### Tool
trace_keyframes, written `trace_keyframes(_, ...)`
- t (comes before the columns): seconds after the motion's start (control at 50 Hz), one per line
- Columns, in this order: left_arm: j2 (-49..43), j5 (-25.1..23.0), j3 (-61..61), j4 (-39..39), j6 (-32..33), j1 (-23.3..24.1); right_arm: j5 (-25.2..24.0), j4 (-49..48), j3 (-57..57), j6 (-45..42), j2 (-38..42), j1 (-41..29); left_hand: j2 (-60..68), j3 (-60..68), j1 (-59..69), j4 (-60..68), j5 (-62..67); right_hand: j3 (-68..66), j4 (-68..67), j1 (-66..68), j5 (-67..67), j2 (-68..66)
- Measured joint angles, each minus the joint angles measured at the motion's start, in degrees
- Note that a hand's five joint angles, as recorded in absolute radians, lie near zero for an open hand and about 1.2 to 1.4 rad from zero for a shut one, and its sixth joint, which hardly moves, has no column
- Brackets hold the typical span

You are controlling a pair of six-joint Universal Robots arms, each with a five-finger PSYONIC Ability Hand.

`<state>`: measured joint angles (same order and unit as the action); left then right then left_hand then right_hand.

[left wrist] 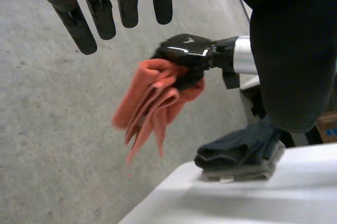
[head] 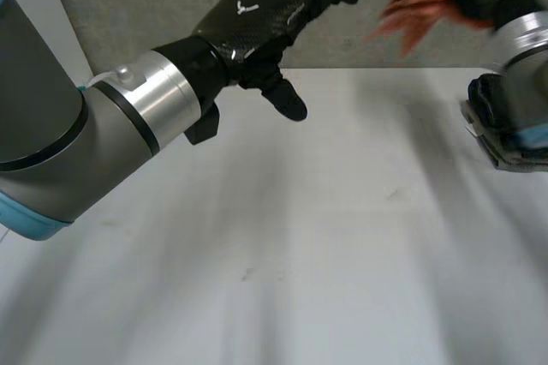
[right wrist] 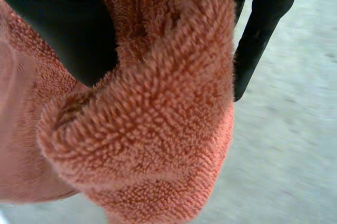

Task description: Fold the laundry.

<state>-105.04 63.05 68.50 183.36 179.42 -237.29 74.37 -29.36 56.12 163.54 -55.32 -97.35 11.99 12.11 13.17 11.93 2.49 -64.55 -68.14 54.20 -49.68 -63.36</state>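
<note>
Orange towel (right wrist: 158, 129) bunched in curled fingers of right hand (left wrist: 184, 56), left hand (head: 257, 18) fingers straight

Robot test-bench setting, likely a lab, plain white table (head: 300, 236), grey speckled partition wall (head: 154, 5) behind it

Nothing here spells out as a word or a number. The nearest thing to a brand is a small white emblem (head: 247, 8) on the glossy black back of the left hand (head: 261, 22), an angular mark with no letters that I can make out. In the left wrist view, past the table's far edge, a cardboard box (left wrist: 327, 121) carries a blue label (left wrist: 331, 131), its print too small to read. A small white tag (left wrist: 226, 180) pokes out at the foot of the stack of folded dark cloths (left wrist: 239, 155); whether anything is written on it I cannot tell
</note>
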Motion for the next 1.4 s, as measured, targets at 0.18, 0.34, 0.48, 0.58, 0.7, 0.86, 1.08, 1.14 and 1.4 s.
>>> trace_keyframes(0.18, -1.0, 0.5, 2.0, 1.6, -1.5, 0.2, -10.4, -0.6, -10.0, 0.9, 12.3, 17.6, 0.0, 0.0, 0.0, 0.0, 0.0, 0.0, -0.2, 0.0, 0.0, 0.0)
trace_keyframes(0.34, -4.4, 0.5, 2.4, 1.4, -1.2, 1.3, -27.7, -0.1, -16.8, 1.3, 30.5, 28.2, 0.0, 0.0, 0.0, 0.0, 0.0, -0.5, -0.5, 0.0, -0.2, 0.0)
trace_keyframes(0.48, -6.2, 0.5, 2.2, 1.4, -1.0, 2.2, -36.5, 1.8, -18.3, 2.6, 36.3, 32.1, 0.0, 0.0, 0.0, 0.0, 0.0, -0.9, -0.7, 0.0, -4.9, 0.0)
trace_keyframes(0.58, -6.4, 0.5, 1.9, 1.5, -1.1, 2.6, -37.3, 2.4, -17.1, 3.1, 34.1, 33.6, 0.0, 0.0, 0.0, 0.0, 0.0, 9.9, 10.5, -3.9, 4.8, 10.4)
trace_keyframes(0.7, -6.1, 0.6, 1.6, 1.5, -1.3, 3.4, -34.9, 3.9, -13.2, 4.5, 27.0, 34.4, 0.0, 0.0, 0.0, 0.0, 0.0, 51.6, 54.6, -41.5, 45.6, 50.8)
trace_keyframes(0.86, -5.6, 0.6, 2.0, 1.4, -1.3, 4.7, -24.8, 17.6, -6.9, 7.0, 13.2, 36.1, 0.0, 0.0, 0.0, 0.0, 0.0, 52.4, 56.0, -41.5, 47.2, 51.2)
trace_keyframes(1.08, -4.2, 0.6, 2.2, 1.4, -1.7, 5.8, 1.3, 36.8, -10.3, -10.7, 4.9, 42.3, 0.0, 0.0, 0.0, 0.0, 0.0, 52.4, 56.0, -41.5, 47.2, 51.2)
trace_keyframes(1.14, -3.1, 0.9, 1.6, 1.9, -1.9, 5.7, 9.5, 34.2, -14.5, -16.8, 3.5, 42.2, 0.0, 0.0, 0.0, 0.0, 0.0, 52.4, 56.0, -41.5, 47.2, 51.2)
trace_keyframes(1.4, 2.7, 21.4, -7.0, 5.8, -4.2, -0.6, 6.5, 5.3, -4.1, -9.4, -12.5, 20.6, 0.0, 0.0, 0.0, 0.0, 0.0, 52.4, 56.0, -41.5, 47.2, 51.3)
